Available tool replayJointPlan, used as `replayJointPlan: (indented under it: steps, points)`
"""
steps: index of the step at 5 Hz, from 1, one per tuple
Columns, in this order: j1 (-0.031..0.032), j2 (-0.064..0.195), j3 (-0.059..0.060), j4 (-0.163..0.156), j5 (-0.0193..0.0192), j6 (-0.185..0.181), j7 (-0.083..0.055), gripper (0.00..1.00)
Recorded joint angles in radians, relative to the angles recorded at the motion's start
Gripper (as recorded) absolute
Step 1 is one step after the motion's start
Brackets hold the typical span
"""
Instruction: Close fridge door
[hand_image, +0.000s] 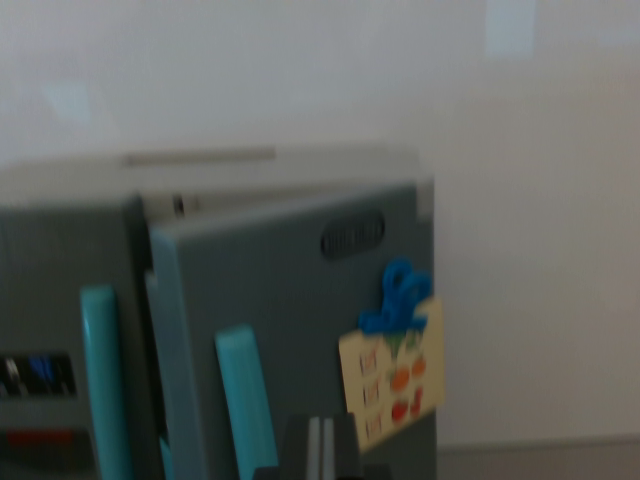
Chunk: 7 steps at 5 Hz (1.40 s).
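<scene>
A grey toy fridge fills the lower left of the blurred wrist view. Its right door stands ajar, swung out toward the camera, with a dark gap along its left edge. The door has a teal handle, a dark oval badge and a yellow note under a blue clip. The left door carries another teal handle. Only a dark grey part of my gripper pokes up at the bottom edge, just in front of the door's lower part. Its fingertips are in the frame.
A plain white wall rises behind and to the right of the fridge. A grey strip runs along the bottom right. A dark panel with blue and red marks sits on the left door.
</scene>
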Motion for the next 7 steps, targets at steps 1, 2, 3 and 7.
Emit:
replayJointPlan:
  steps: [1,2,3,7]
  points:
    - [0.0,0.0,0.0,0.0,0.0,0.0,0.0,1.0]
    - [0.0,0.059,0.0,0.0,0.0,0.0,0.0,1.0]
    - [0.0,0.059,0.0,0.0,0.0,0.0,0.0,1.0]
    - [0.0,0.187,-0.001,0.0,0.0,0.0,0.0,1.0]
